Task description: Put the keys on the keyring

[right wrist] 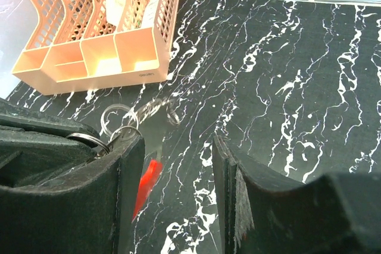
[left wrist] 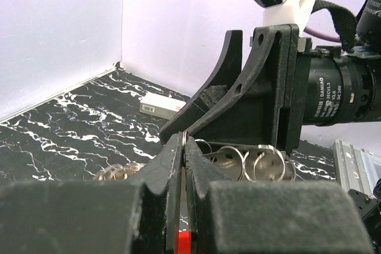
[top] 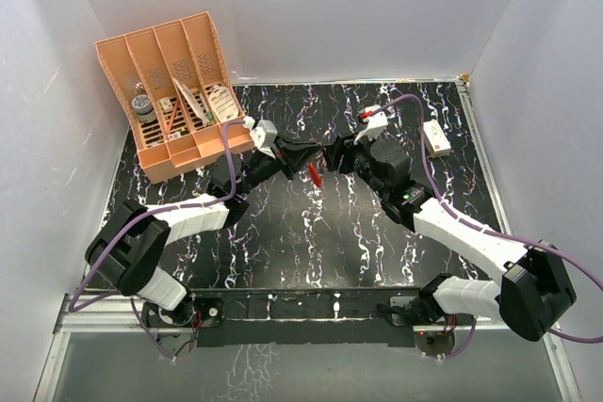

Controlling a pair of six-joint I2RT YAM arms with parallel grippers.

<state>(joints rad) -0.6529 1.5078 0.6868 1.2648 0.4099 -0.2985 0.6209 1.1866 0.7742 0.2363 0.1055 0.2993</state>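
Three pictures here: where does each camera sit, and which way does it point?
Top: fixed above and behind the arms, looking down on the table; both arms show whole, left pincer and right pincer close together mid-table.
Left wrist: on the left arm, looking along its own shut fingers at the right pincer, a box beyond.
Right wrist: on the right arm, looking down past its own open fingers toward the organizer.
Shared: both wrist views show the red of the keyring.

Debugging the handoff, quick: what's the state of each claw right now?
Left claw: closed on the keyring, its red part showing between the fingers.
Right claw: open, fingers well apart.
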